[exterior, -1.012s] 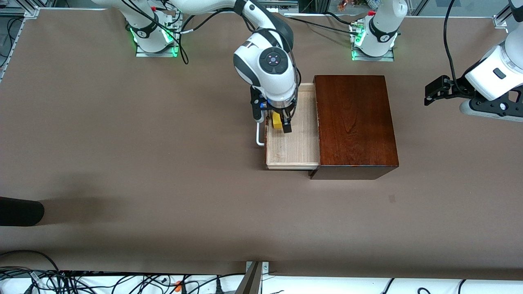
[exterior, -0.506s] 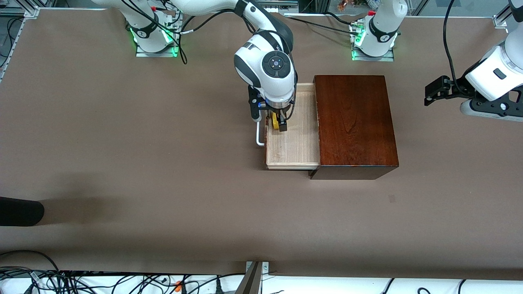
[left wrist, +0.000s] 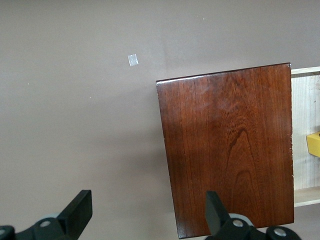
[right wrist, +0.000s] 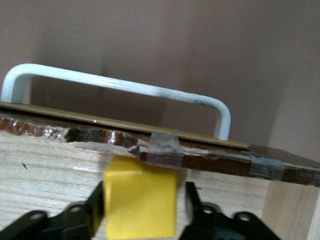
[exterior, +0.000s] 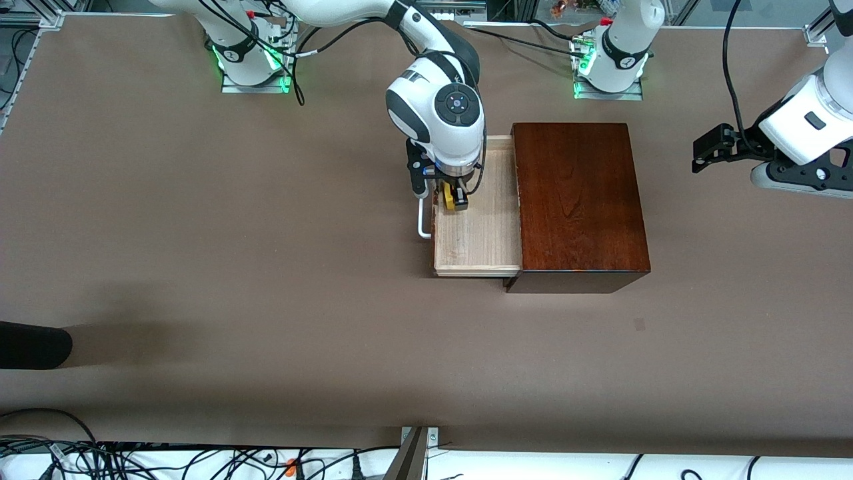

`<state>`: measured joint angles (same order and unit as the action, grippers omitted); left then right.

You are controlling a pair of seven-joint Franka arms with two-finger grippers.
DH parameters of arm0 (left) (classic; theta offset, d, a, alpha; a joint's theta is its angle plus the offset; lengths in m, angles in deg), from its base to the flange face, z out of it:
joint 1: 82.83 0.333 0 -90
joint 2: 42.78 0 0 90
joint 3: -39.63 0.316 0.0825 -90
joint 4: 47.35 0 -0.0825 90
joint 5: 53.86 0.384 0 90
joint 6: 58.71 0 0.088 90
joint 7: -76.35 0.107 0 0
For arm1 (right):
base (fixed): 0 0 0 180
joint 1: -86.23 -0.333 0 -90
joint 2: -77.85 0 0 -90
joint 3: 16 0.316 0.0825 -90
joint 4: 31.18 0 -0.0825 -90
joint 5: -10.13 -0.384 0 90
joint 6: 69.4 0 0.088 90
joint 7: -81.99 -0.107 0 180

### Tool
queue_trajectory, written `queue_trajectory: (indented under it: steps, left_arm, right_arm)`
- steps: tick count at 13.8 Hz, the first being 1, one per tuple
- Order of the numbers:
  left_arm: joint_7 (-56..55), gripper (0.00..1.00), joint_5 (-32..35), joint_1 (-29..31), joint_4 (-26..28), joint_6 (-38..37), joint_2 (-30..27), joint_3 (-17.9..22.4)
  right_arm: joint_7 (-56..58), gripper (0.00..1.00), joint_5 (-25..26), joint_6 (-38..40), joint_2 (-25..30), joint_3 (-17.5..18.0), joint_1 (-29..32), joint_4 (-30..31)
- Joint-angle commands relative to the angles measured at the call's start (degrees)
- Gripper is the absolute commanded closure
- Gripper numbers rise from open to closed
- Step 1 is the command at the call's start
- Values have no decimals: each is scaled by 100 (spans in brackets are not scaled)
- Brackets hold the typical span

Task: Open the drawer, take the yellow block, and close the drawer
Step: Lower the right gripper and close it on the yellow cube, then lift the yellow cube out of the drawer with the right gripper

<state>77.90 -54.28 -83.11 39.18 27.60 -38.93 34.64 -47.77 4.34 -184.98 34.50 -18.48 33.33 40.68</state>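
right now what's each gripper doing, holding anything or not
Right gripper: closing on the small bright yellow block, inside the open pale-wood drawer.
Left gripper: open, empty, over the table beside the dark reddish-brown wooden box.

- This is a robotics lab, not a home or a shop: two white robot arms are bolted to metal plates along one edge of a big table, their bases glowing green.
- The table is covered in plain brown matting, with an aluminium frame rail at its corner.
- A tangle of black cables lies along the edge nearest the front camera, and more cables hang down to the arms.
- The only furnishing is a lone wooden box, set out like a test prop.
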Motion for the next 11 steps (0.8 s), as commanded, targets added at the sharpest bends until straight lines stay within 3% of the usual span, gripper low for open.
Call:
queue_trajectory:
  steps: [1,8,11]
  left_arm:
    - [-23,0,-169,11,31,0,-78,7]
    - [21,0,-160,11,-136,-9,1,16]
    - [30,0,-169,19,-145,-9,10,16]
  right_arm:
    - [-49,70,78,9,63,-43,-10,-14]
    - [56,73,-27,326,1019,-52,218,-67]
    - [1230,73,-27,676,1302,-77,393,-50]
